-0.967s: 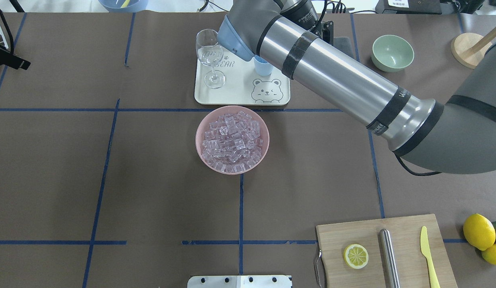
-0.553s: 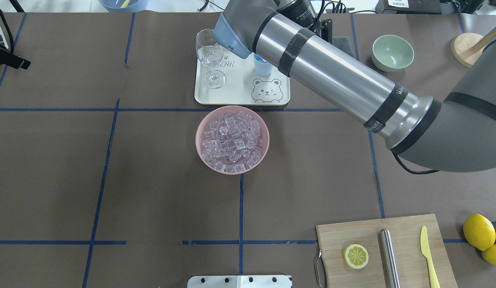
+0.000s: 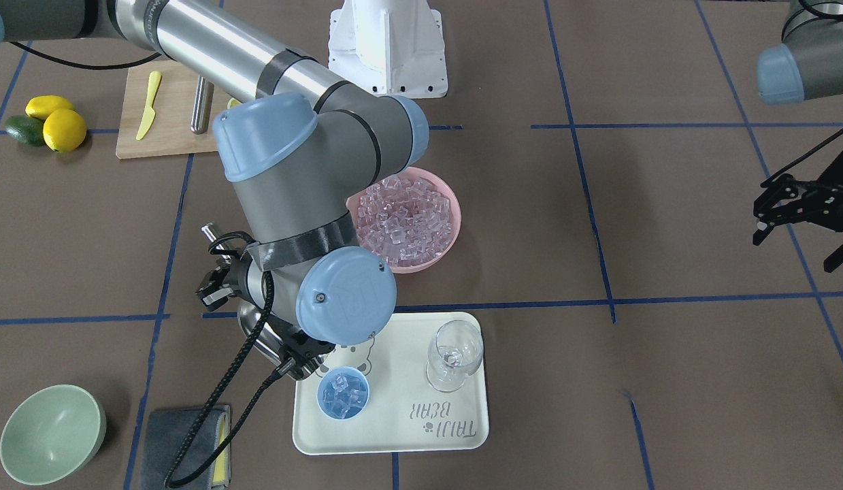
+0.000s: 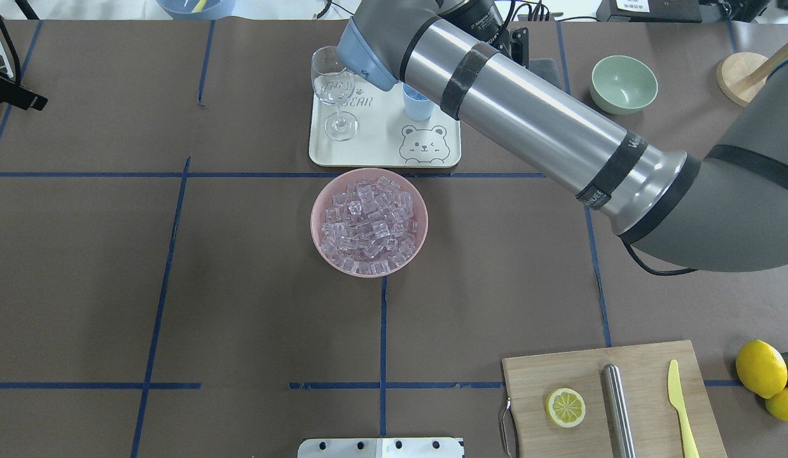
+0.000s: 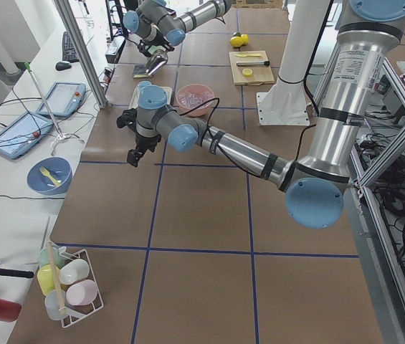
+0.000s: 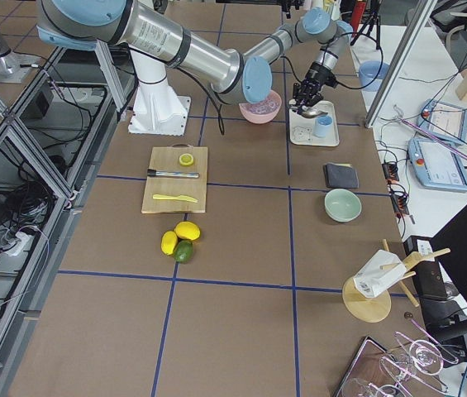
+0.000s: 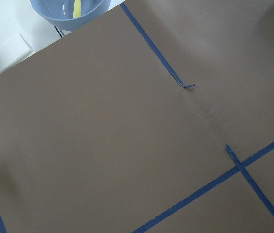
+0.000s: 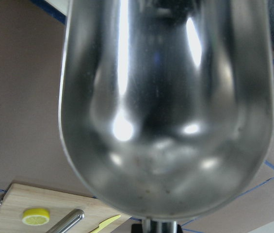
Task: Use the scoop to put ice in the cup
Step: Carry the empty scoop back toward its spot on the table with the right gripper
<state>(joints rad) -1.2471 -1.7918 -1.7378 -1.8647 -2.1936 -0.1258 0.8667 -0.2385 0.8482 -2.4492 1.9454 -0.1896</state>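
A big table (image 4: 241, 286) is covered in brown paper with blue tape lines. Frames and desks stand around it.

A white tray (image 4: 381, 149) with a bear drawing lies close to the far edge. Past that edge a blue bowl (image 4: 193, 6) sits on a white desk. A green bowl (image 4: 623, 83) and a grey cloth (image 3: 183, 442) lie on the robot's right of the tray. A wooden board (image 4: 648, 375) with a lemon slice (image 4: 565, 407) lies at the near right edge, with lemons (image 4: 759, 367) beside it. The widest open stretch of paper is on the robot's left side. The left gripper (image 3: 795, 235) hangs over it with its fingers apart, holding nothing.

A pink bowl (image 4: 314, 222) full of ice (image 4: 368, 222) stands in the middle, just in front of the tray. The cup (image 3: 343, 393) stands on the tray next to the bear, and a few ice cubes lie inside it. A wine glass (image 3: 454, 354) stands on the tray too, apart from the cup.

The right gripper (image 3: 216, 284) holds the scoop (image 8: 166, 107) by its handle, though its fingers are mostly hidden. The scoop is up in the air, just beside the tray on the cup's side, close to the cup. Its shiny inside has no ice in it.
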